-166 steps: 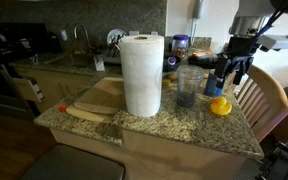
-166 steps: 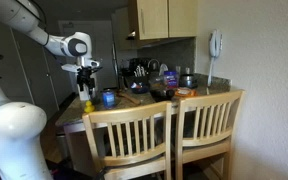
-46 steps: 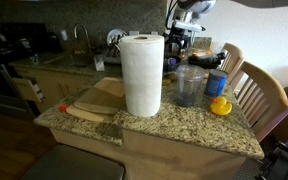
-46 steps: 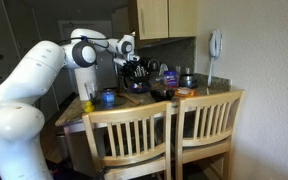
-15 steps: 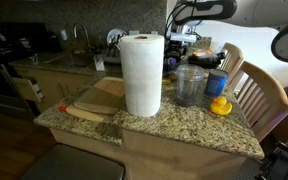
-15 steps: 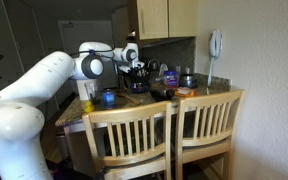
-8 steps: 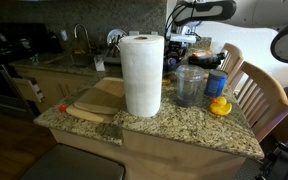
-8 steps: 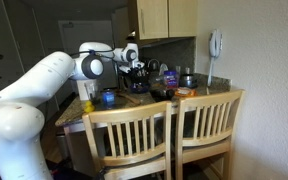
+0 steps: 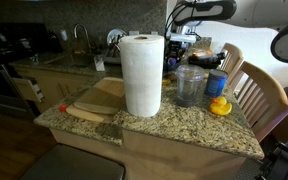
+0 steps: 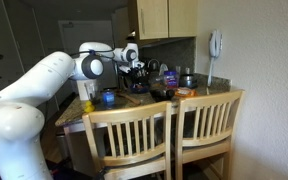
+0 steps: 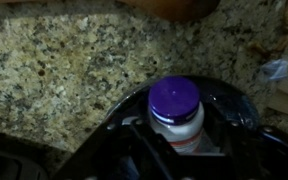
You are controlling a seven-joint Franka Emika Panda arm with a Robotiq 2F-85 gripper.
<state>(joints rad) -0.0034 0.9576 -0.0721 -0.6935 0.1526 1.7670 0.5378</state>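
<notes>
As the purple-capped bottle (image 11: 175,110) sits in a dark bowl far back on the speckled counter (image 11: 54,60), the gripper (image 11: 176,130) is clamped tight around it.

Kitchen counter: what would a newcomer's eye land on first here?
The tall paper towel roll stands front and centre on the granite counter. A big white robot arm reaches in over the counter. In the wrist view its gripper clasps a purple-capped white bottle.

Blocked near, some room beside.
Paper towel roll (image 9: 142,75) and plastic cup (image 9: 189,86) stand near of my gripper (image 11: 174,128); bare counter (image 11: 54,60) beside it.
</notes>
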